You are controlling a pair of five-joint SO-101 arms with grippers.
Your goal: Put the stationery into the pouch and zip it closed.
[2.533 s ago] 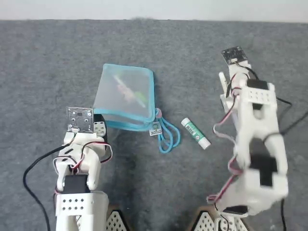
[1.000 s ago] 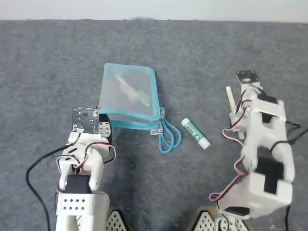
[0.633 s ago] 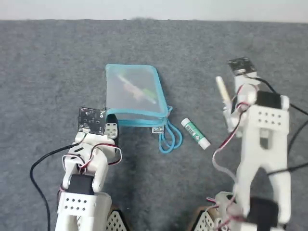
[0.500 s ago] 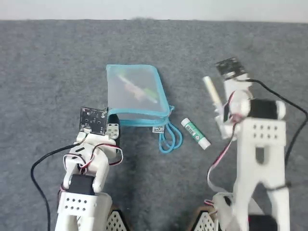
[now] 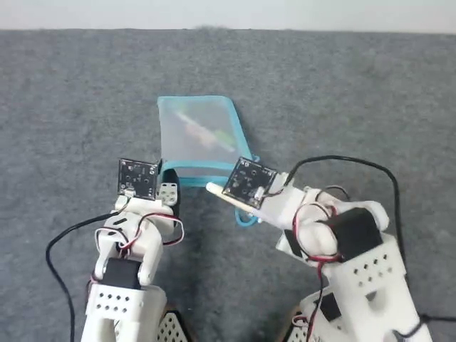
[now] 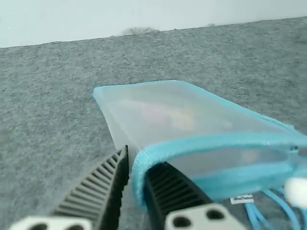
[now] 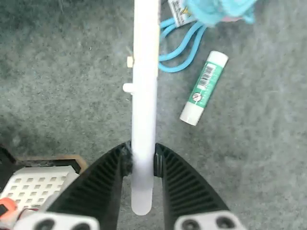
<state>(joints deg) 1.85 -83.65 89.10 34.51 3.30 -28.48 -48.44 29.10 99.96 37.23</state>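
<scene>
A translucent pouch with blue trim lies on the grey mat, coloured items showing faintly inside. My left gripper is at its near edge. In the left wrist view this gripper is shut on the pouch's blue rim. My right gripper is shut on a white pen. The pen points at the pouch's near right corner, beside the blue cord loop. A green and white glue stick lies on the mat next to the pen.
The grey mat stretches open to the right of the pouch and behind it. A pale wall strip borders its far edge. Both arm bases stand at the near edge.
The right arm swung left from the far right side with the pen, down toward the pouch's near right corner, and now covers the glue stick. The left gripper kept hold of the pouch.
</scene>
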